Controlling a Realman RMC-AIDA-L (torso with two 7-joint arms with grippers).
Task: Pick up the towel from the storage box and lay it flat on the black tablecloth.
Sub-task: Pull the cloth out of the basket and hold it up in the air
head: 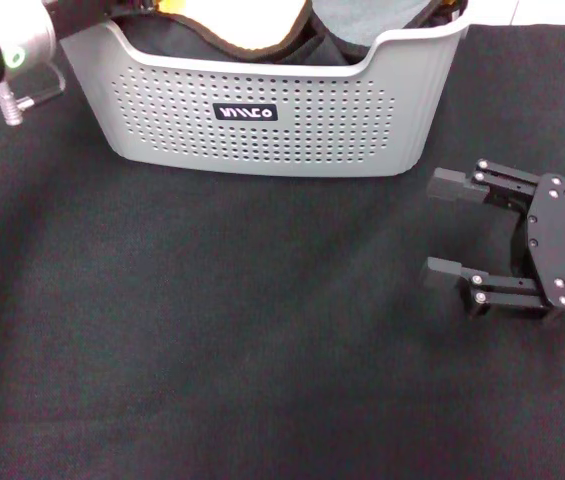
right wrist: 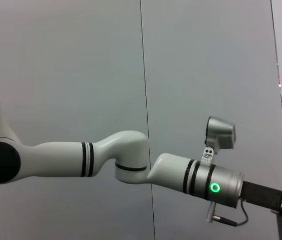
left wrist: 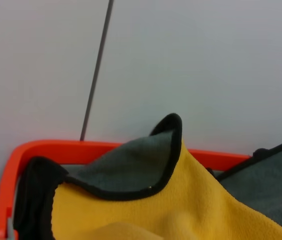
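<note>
**Right gripper idle, towel not yet out**

Right gripper [head: 450, 228] hovers spread and empty above the tablecloth [head: 212, 330], right of the box [head: 262, 130]. Left arm [head: 2, 50] reaches far left; its fingers unseen. Towel [head: 252, 25] remains in the box. Lifting and spreading remain.

I work in a bare lab: plain grey panelled wall [right wrist: 81, 65], large black textured tablecloth [head: 212, 330] covering my bench.

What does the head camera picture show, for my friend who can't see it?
A grey storage box holding a folded towel sits on a black tablecloth. The robot's right hand hovers open above the cloth beside it; its left arm reaches toward the box.
</note>
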